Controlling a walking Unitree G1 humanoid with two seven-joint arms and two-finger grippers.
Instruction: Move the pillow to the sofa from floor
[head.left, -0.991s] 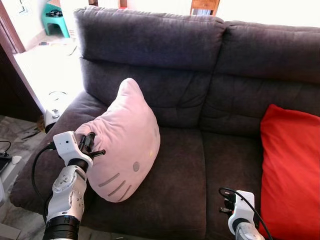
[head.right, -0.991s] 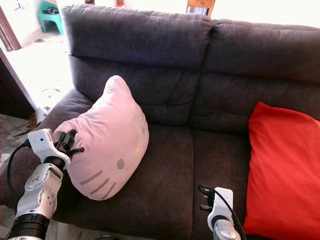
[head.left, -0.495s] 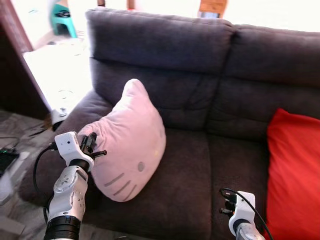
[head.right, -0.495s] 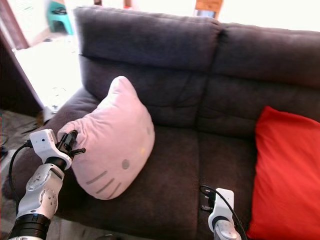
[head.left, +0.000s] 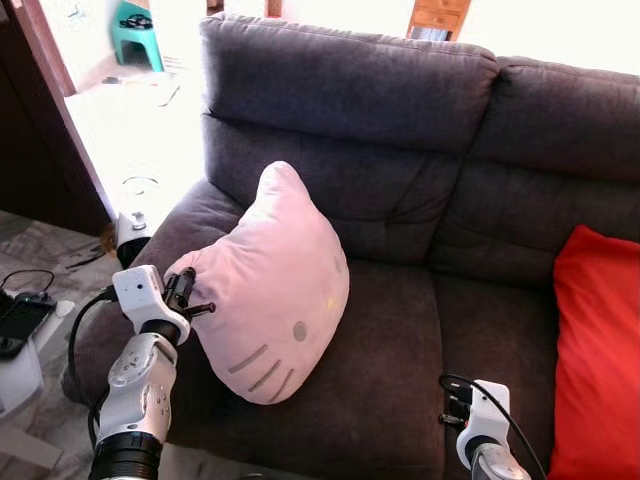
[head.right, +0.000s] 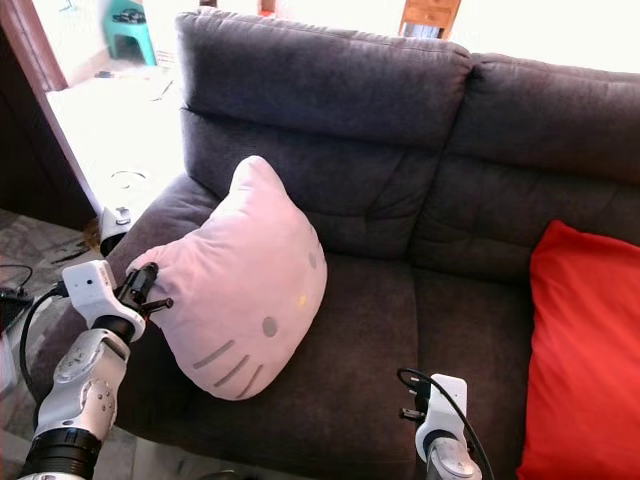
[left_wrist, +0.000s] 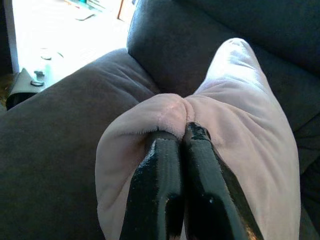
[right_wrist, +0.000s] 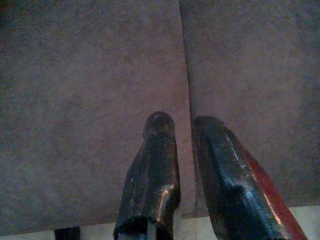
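Observation:
A pink cat-face pillow (head.left: 275, 280) leans on the left seat of the dark grey sofa (head.left: 400, 340), with one ear pointing up at the backrest. My left gripper (head.left: 192, 298) is shut on the pillow's near left corner, by the armrest. In the left wrist view the two fingers (left_wrist: 157, 165) press together with pink fabric pinched at their tips. My right gripper (right_wrist: 182, 122) hangs low over the sofa's front edge, above the seam between two seat cushions. A narrow gap shows between its fingers and nothing is in it.
A red cushion (head.left: 600, 340) stands on the sofa's right seat. At the left are a dark wooden door frame (head.left: 40, 110), a bright tiled floor with a green stool (head.left: 135, 35), and a small white device (head.left: 130, 230) by the armrest. Cables and a black object (head.left: 20, 320) lie at the far left.
The camera has swung left, so the sofa and red cushion sit further right in the picture. My left gripper still holds the pillow's corner. The right arm hangs as before.

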